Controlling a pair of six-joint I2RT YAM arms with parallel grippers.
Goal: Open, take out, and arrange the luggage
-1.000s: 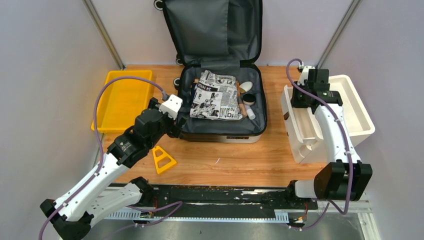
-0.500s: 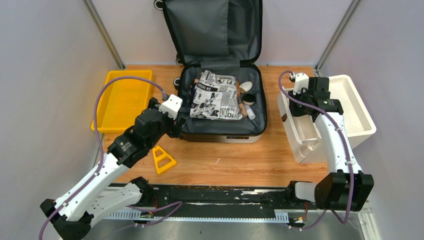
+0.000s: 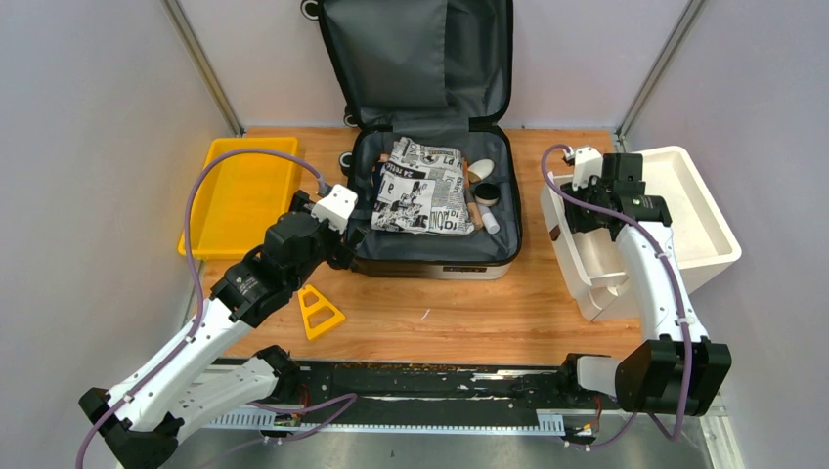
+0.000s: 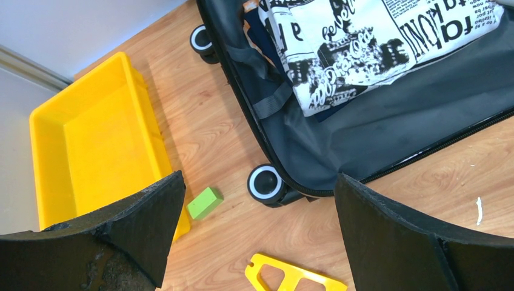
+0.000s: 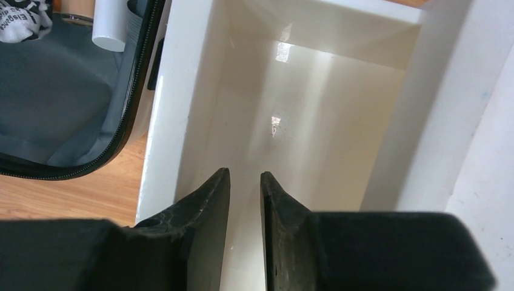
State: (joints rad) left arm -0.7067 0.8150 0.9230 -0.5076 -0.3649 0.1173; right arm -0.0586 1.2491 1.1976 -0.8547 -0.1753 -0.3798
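Luggage [image 3: 430, 246] open; right gripper [image 5: 245, 177] slightly parted over white bin [image 5: 182, 91]

Light was bright and even from overhead, and shadows were soft. In my right wrist view, glare spots sat on the white bin's [image 5: 276, 124] glossy inner wall at frame centre — my own fingers [image 5: 203, 230] along the bottom edge were sharp at the tips.
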